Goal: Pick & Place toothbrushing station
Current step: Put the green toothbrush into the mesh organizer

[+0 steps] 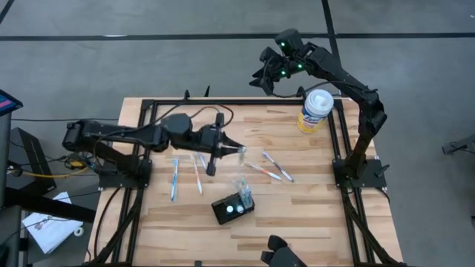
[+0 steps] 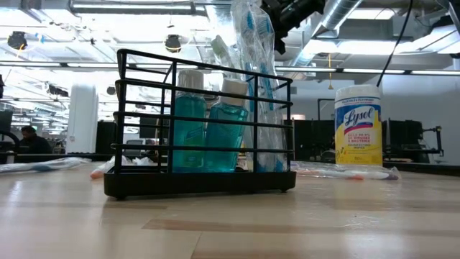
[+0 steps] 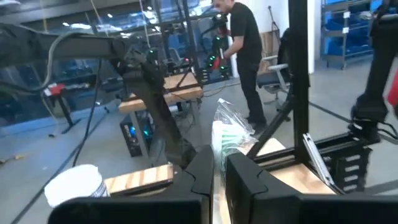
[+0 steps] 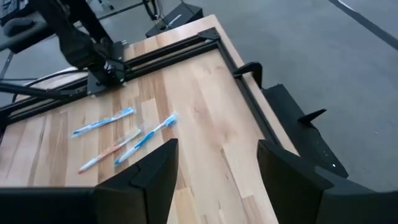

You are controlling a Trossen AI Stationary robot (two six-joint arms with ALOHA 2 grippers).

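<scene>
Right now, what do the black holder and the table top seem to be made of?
The black holder looks like thin metal wire with a matte black coating: you can see between its bars. The table top looks like pale wooden planks, with visible grain and seams, lightly glossy.

The pale wooden plank bench [image 1: 297,222] stood on a smooth grey concrete floor [image 1: 148,67] crossed by dark lines. Beyond it lay a large open hall with long white strip lights [image 2: 136,7] and silver ducts [image 2: 345,18] under the ceiling. A person in black clothes [image 3: 244,56] stood near another wooden worktable [image 3: 180,87], and blue storage bins [image 3: 342,31] lined shelving behind.
</scene>
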